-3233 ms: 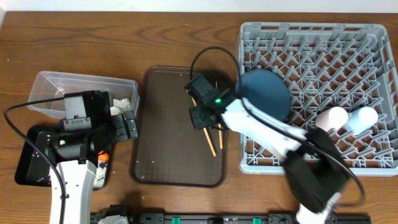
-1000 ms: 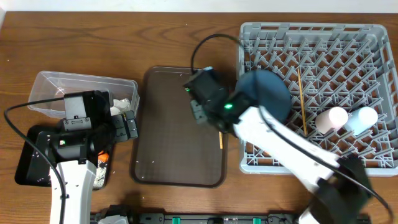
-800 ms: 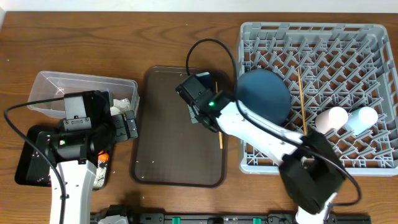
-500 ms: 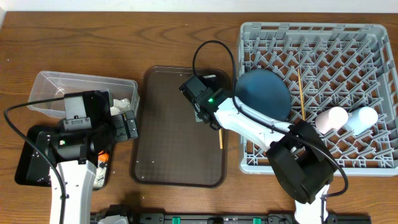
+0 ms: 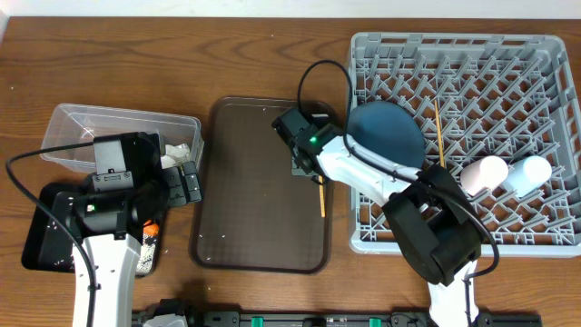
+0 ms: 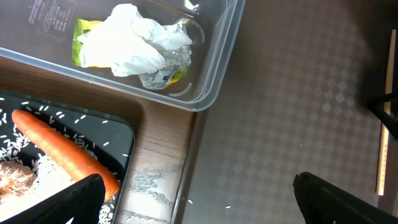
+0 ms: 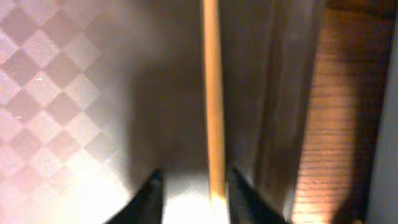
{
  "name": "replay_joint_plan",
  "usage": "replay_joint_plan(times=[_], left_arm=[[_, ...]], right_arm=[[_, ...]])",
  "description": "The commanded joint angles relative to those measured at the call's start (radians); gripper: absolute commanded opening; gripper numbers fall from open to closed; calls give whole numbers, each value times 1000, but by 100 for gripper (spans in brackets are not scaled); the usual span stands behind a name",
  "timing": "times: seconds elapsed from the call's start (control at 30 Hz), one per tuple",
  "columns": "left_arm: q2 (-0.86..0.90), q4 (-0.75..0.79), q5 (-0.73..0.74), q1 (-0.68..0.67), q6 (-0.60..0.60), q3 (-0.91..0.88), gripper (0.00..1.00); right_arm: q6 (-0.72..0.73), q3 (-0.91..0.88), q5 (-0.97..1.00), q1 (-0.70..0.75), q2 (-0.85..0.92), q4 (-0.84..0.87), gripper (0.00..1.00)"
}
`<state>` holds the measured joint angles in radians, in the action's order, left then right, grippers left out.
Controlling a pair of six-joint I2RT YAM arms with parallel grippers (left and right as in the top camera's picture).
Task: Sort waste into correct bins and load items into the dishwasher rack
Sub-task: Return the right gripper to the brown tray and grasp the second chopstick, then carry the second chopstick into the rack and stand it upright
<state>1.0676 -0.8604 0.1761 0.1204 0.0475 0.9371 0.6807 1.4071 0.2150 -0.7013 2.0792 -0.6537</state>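
My right gripper (image 5: 306, 169) hovers low over the right side of the brown tray, its jaws straddling the middle of a wooden chopstick (image 7: 211, 93). The right finger is close to the stick and a gap shows on the left. A second chopstick (image 5: 439, 145) lies in the grey dishwasher rack (image 5: 545, 54) with the blue plate (image 5: 386, 136), pink cup (image 5: 484, 173) and light blue cup (image 5: 531, 173). My left gripper (image 6: 199, 208) is wide open and empty over the tray's left rim. The wrapper (image 6: 137, 46) lies in the clear tub (image 6: 214, 74). The carrot (image 6: 62, 152) and rice (image 6: 37, 118) are in the black tray (image 6: 124, 130).
The brown serving tray (image 5: 245, 209) sits between the bins and the rack, with a couple of stray rice grains (image 6: 227, 206) on it. The right arm's cable (image 5: 313, 77) loops over the tray's far edge. Bare wooden table (image 5: 182, 54) lies behind.
One chopstick has gone from the brown tray into the rack. My right gripper has come back over the other chopstick, shifted slightly right, and its jaws have narrowed. The left arm is still.
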Motion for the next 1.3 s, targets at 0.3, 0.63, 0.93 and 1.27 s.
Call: replay_joint_plan(times=[0.3,0.63,0.93,1.27], left_arm=[[-9,-3,-12,-4,-10,20,98],[-9,-2,-13,-4,-10,20,98],[-9,-2,-12,-4,-10,20,98],[-9,-3,-12,-4,-10,20,98]], right_arm=[[-148,1,-139,8,-7,59,1],[-267,3,-142,31,-304,17,1],[-394,3,-113,336,-606,-145,1],[-562,1,-137,711,-582,-282,1]])
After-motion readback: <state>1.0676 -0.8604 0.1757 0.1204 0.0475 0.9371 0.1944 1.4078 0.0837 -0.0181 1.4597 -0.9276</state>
